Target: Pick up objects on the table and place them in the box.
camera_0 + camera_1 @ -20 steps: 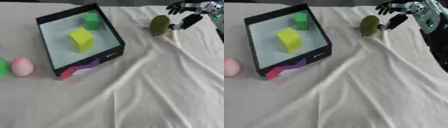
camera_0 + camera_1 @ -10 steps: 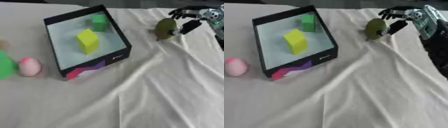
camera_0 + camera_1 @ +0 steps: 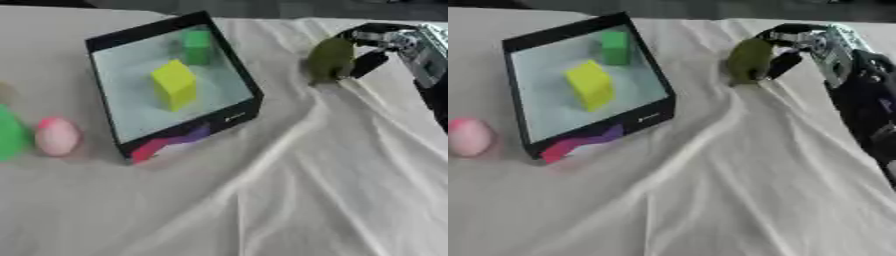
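An olive-green rounded object stands on the white cloth at the far right. My right hand reaches in from the right edge, its fingers curled over the object's top and the thumb against its right side. The black-walled box lies left of it, tilted in the view. Inside the box are a yellow block and a green block. A pink egg-shaped object and a green object lie on the cloth left of the box. My left hand shows in neither view.
The white cloth is creased, with ridges running from the olive object toward the near edge. A dark strip beyond the table's far edge runs along the top of the views.
The camera has shifted, so the whole scene sits differently. My right hand, earlier spread just right of the olive object, has closed in and curled around it.
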Robot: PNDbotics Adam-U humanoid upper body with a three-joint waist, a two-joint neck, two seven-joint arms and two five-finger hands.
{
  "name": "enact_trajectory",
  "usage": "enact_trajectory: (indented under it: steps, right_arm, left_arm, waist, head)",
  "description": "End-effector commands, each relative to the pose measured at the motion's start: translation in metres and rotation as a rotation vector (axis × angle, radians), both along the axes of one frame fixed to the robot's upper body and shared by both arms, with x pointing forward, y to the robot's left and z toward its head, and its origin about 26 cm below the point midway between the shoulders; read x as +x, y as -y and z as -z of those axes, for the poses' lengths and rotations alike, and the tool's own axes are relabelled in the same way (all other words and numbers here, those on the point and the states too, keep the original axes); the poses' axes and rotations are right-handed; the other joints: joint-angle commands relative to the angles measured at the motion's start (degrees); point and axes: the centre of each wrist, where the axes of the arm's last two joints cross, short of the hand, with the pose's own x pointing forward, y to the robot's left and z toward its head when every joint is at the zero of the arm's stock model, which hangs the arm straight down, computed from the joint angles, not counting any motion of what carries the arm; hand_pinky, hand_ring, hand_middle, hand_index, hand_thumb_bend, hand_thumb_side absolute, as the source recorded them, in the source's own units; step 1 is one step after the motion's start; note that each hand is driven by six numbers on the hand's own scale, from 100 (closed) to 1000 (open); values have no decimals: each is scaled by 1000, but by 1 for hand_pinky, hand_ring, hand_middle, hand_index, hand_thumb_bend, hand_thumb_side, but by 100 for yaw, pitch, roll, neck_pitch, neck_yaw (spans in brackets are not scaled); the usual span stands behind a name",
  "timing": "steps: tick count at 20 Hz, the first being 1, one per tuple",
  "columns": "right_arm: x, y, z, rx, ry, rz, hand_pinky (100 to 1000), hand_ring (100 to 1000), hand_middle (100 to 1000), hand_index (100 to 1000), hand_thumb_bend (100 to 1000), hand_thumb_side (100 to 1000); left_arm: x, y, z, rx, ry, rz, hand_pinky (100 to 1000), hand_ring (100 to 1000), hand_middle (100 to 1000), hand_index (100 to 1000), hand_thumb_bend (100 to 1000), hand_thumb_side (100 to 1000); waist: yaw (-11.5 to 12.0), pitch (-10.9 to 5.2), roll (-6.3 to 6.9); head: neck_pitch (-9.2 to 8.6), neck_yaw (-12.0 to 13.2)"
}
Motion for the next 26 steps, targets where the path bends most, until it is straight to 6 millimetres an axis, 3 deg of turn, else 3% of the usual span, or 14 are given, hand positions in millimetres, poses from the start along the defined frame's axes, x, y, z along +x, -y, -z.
enact_trajectory:
  steps: [1, 4, 14, 19, 26]
  right_arm:
    - [-2, 0, -19, 78, 81, -14, 844, 773, 591, 769, 100, 209]
    - [-3, -7, -32, 148, 144, -49, 817, 722, 566, 744, 100, 200]
    - [-12, -35, -91, 218, 253, -145, 814, 703, 583, 753, 100, 169]
    - [-4, -89, -116, 231, 285, -284, 809, 682, 569, 741, 100, 143]
    - [9, -184, -113, 295, 256, -475, 788, 644, 551, 717, 100, 110]
  left_arm:
    - [-3, -2, -8, 20, 22, -1, 820, 863, 782, 762, 100, 723]
    - [-3, -4, -6, 23, 16, -4, 820, 863, 781, 762, 100, 722]
    - [-8, -12, 1, 41, -17, -24, 821, 865, 782, 764, 100, 717]
    - [-9, -14, 7, 38, -38, -30, 822, 866, 784, 765, 100, 716]
    - [-10, -17, 12, 22, -49, -32, 823, 867, 790, 768, 100, 711]
  waist:
    - [-15, -55, -33]
    - [-60, -116, -31]
    - [-300, -420, -13]
    - [-372, -580, 49]
    - [-340, -767, 132]
  head:
    - [14, 2]
    - [82, 23]
    - [374, 111]
    - [530, 118]
    - [668, -31]
